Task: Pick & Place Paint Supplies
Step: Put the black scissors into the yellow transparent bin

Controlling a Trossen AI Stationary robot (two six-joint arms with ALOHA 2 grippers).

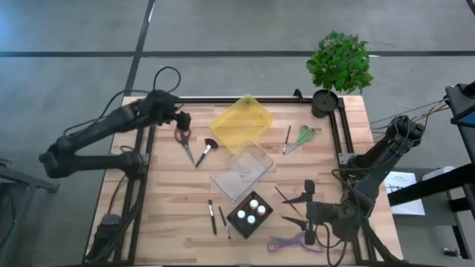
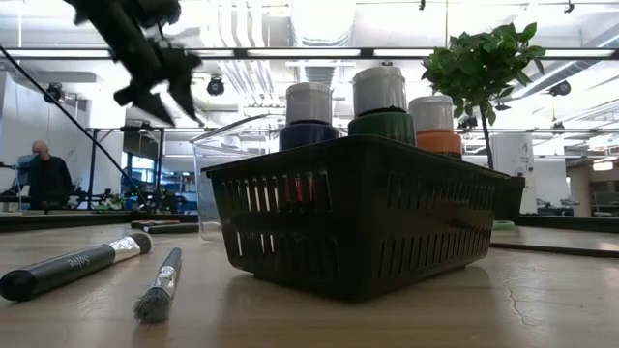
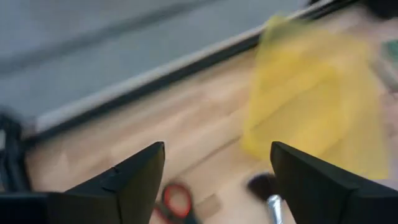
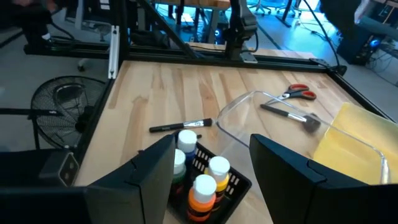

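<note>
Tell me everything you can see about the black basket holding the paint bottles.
The basket is a small, dark, rectangular bin, plastic by its look, with slotted mesh walls and a solid rim. It sits upright on the wooden table near the front edge, turned at an angle to it. Four white-capped bottles stand inside: blue, green, yellow and orange, their caps above the rim. Two brushes lie beside it without touching. Neither hand touches it.
</note>
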